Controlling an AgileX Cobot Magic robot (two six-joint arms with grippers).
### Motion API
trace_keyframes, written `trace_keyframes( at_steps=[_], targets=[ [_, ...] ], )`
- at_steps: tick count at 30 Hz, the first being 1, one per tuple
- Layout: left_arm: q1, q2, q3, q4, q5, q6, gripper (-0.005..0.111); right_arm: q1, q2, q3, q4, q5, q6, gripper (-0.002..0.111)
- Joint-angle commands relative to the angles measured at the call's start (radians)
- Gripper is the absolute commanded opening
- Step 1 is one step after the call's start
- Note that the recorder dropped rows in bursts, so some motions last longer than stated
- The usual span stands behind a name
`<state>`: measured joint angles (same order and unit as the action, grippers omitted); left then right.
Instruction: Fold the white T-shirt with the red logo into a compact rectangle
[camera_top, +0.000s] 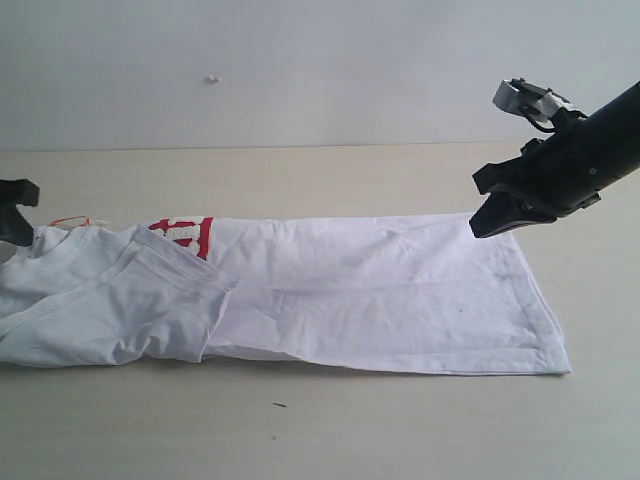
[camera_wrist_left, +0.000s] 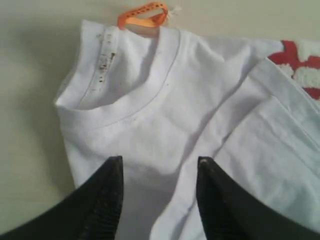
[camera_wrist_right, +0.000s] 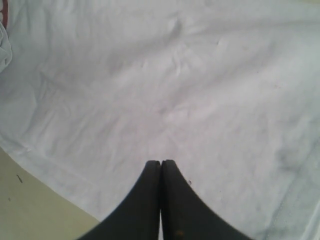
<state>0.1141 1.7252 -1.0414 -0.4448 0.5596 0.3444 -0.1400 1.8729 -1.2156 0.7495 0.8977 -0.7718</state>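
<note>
T-shirt (camera_top: 400, 295) flat on table (camera_top: 320, 430), fold partly covering red logo (camera_top: 185, 232).

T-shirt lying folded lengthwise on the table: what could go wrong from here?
1. The left tool stands open over the collar end; closing there might pinch only the top layer, so the T-shirt unfolds when lifted.
2. The right tool is shut above the hem; unless it opens, it cannot grip.
3. The loose sleeve may slip out.
</note>
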Motion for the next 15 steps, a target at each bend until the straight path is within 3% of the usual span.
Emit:
trace_keyframes(
  at_steps=[1,4,15],
  targets=[
    [0.088,0.029,0.003,-0.134,0.039,0.098,0.051,0.0,-0.01,0.002,-0.002,-0.004,-0.001,0.0],
    [0.129,0.074,0.003,-0.178,0.055,0.116,0.061,0.0,-0.01,0.002,-0.002,0.001,-0.001,0.0],
    [0.133,0.244,-0.017,-0.247,-0.026,0.179,0.061,0.0,-0.01,0.002,-0.002,0.016,0.013,0.0]
  ],
)
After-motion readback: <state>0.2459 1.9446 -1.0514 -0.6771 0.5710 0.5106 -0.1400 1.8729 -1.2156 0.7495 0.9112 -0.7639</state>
